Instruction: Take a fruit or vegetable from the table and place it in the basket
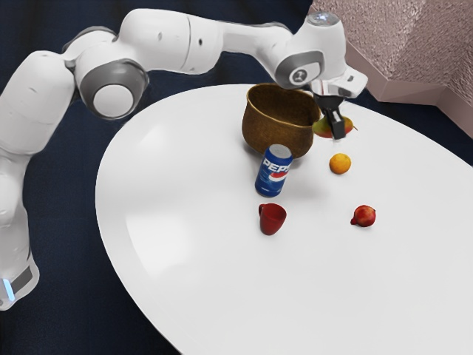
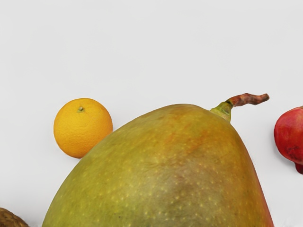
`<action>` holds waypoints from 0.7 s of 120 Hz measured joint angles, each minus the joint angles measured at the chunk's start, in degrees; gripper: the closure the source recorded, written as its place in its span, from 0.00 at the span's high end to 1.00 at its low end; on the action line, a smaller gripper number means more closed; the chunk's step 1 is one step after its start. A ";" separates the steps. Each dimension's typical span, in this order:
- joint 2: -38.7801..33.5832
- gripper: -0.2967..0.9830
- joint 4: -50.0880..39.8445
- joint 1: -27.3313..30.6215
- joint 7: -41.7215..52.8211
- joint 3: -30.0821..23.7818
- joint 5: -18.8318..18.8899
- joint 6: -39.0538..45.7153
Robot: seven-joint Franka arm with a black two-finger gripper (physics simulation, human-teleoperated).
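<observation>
OK so, going left to right in the exterior view: the white arm (image 1: 166,41) comes in from the left and stretches up and over past the basket (image 1: 270,133), which is a brownish-gold, round-bellied thing on the white table (image 1: 170,200). Everything else I'll place by that basket.

Right in front of it, on the side nearer the exterior camera, there's a blue Pepsi can (image 1: 274,175) standing up. Can't tell if the two actually touch. Keep coming the same way, beyond the can from the basket, and you hit a little red cup (image 1: 272,220) with its handle toward the exterior view's left.

Now the good bit: the gripper (image 1: 337,132) is just to the exterior view's right of the basket's rim, and it's got a mango (image 1: 321,129) clamped in it. The mango's up off the table, greenish yellow going red, and it's outside the basket, not in it. The wrist view has it really close up, with its brown stem (image 2: 248,99) poking out.

Further to the exterior view's right of the basket and a bit nearer the camera, an orange (image 1: 340,163) sits on the table. Last one's a red pomegranate (image 1: 364,216), farther from the basket than the orange and nearer the camera too.
</observation>
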 joint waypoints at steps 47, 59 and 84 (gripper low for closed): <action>-3.74 0.54 -1.30 9.57 0.96 5.64 1.32 -2.66; -1.29 0.53 0.14 11.36 1.80 5.26 1.19 -2.73; 0.51 0.53 2.24 12.10 3.32 5.11 1.12 -2.51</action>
